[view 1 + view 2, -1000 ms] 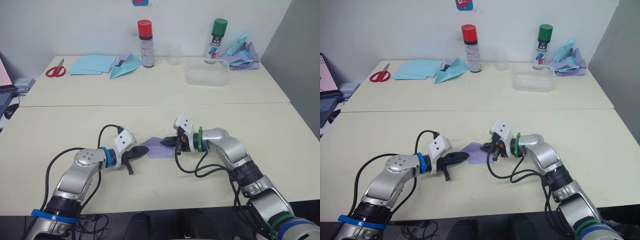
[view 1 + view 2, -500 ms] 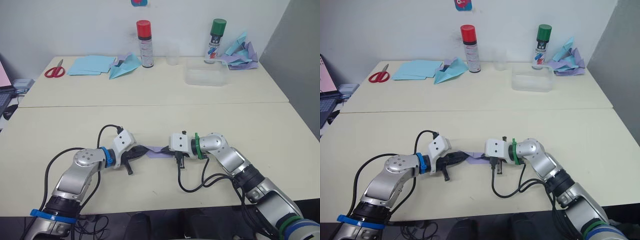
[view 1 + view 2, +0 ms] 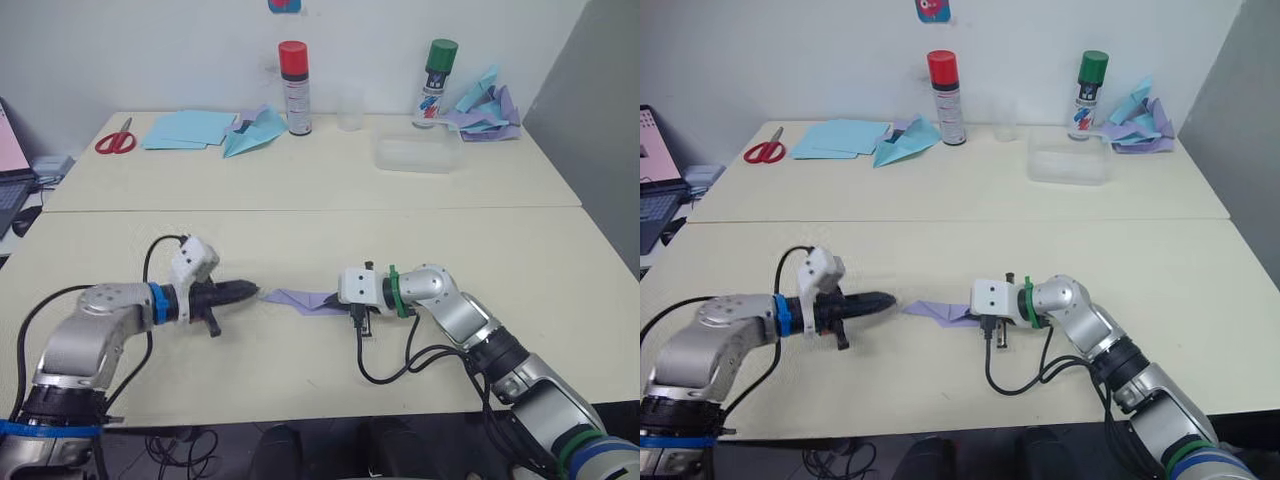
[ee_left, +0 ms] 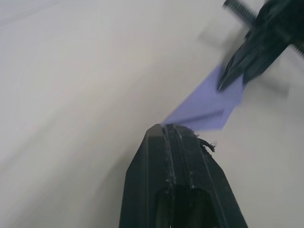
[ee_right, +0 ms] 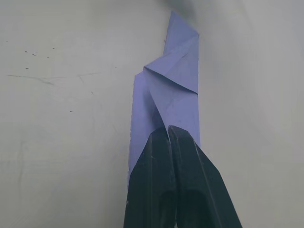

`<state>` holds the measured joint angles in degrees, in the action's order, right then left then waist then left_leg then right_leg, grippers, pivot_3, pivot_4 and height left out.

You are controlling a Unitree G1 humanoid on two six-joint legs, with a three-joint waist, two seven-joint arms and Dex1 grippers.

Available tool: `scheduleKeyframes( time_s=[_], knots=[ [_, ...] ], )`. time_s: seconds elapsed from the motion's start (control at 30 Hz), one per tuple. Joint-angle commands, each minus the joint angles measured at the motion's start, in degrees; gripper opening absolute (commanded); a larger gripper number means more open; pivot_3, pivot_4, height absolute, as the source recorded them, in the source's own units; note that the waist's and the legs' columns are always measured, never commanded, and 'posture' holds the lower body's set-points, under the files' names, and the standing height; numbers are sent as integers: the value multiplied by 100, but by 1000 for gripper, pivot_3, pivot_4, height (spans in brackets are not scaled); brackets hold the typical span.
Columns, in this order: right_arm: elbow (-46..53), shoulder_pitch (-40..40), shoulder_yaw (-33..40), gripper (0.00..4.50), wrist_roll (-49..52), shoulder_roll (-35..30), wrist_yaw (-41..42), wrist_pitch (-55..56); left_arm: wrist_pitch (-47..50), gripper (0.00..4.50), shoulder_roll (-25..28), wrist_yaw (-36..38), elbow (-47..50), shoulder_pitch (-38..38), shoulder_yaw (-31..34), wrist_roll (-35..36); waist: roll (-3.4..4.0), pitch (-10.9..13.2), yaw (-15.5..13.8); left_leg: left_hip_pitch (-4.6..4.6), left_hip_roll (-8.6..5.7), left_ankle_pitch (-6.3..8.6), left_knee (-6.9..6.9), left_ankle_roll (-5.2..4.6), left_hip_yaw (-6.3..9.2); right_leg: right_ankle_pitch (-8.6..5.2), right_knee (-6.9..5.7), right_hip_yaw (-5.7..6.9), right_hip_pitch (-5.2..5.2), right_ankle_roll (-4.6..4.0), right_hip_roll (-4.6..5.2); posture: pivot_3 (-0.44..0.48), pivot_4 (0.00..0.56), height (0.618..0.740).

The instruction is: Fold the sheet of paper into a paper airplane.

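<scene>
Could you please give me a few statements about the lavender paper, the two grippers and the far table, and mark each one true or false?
1. The right gripper is shut on the folded lavender paper. True.
2. The left gripper holds the paper's pointed tip. False: its shut fingers sit just short of the tip.
3. The red-handled scissors lie beside the light blue paper sheets. True.
4. The green-capped spray can lies on its side. False: it stands upright.

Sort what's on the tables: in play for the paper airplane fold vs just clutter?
In play:
- folded lavender paper
- right pincer, shut on it
- left pincer, shut, tip at the paper's point

Clutter:
- scissors
- blue sheets
- blue plane
- red-capped can
- green-capped can
- clear tub
- plane heap
</scene>
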<state>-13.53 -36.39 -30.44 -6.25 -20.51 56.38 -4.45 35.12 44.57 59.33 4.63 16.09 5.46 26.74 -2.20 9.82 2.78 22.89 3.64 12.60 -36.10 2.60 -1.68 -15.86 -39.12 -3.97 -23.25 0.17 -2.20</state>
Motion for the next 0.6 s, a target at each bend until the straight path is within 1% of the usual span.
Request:
scheduleKeyframes(
  time_s=[0.03, 0.17, 0.27, 0.33, 0.43, 0.57, 0.6],
  knots=[
    [-114, 65, -64, 37, -197, -41, 47, -129, 0, 0, -379, -363, 319, 166, -270, -55, -2, -1, 1, -2, -2, 0, 0, 0, -4, 1, 0, -4, 1, 1, 1, 0, 150, 740],
    [-115, 62, -59, 37, -203, -32, 73, -136, -401, 0, -737, -636, -2, 188, -730, -559, -2, -1, 3, 0, -5, 0, -1, 0, -7, 2, 1, -9, 0, 4, 1, 0, 150, 740],
    [-49, 93, -35, 37, -176, -35, 97, -173, -874, 0, -782, -693, -457, 172, -1037, -1009, -2, -1, -4, 0, -7, 0, 0, 0, -1, 2, 0, -2, -1, 3, -5, 0, 150, 740],
    [15, 123, -16, 37, -131, -37, 126, -180, -1008, 0, -789, -622, -599, 142, -1142, -1103, -2, -1, -10, 0, -7, 0, 1, 0, 1, 2, -1, 1, -2, 2, -7, 0, 150, 740],
    [245, 197, 50, 623, 71, -69, 336, -458, -1096, 0, -796, -534, -689, 88, -1227, -1166, -2, -1, -24, 1, -5, 0, 1, 0, -1, 2, 0, -2, -2, 1, -5, 0, 150, 740],
    [801, 286, 98, 2036, 277, -335, 766, -819, -1224, 0, -873, -546, -903, 105, -1307, -1251, -1, -2, -46, 0, -5, 0, 1, 0, -5, 1, 2, -6, -1, 2, 1, 0, 150, 740],
    [967, 300, 136, 2223, 369, -419, 889, -981, -1244, 0, -897, -548, -941, 112, -1322, -1270, -1, -2, -53, 1, -5, 0, 0, 0, -6, 1, 2, -6, -1, 2, 2, 0, 150, 740]
  ],
)
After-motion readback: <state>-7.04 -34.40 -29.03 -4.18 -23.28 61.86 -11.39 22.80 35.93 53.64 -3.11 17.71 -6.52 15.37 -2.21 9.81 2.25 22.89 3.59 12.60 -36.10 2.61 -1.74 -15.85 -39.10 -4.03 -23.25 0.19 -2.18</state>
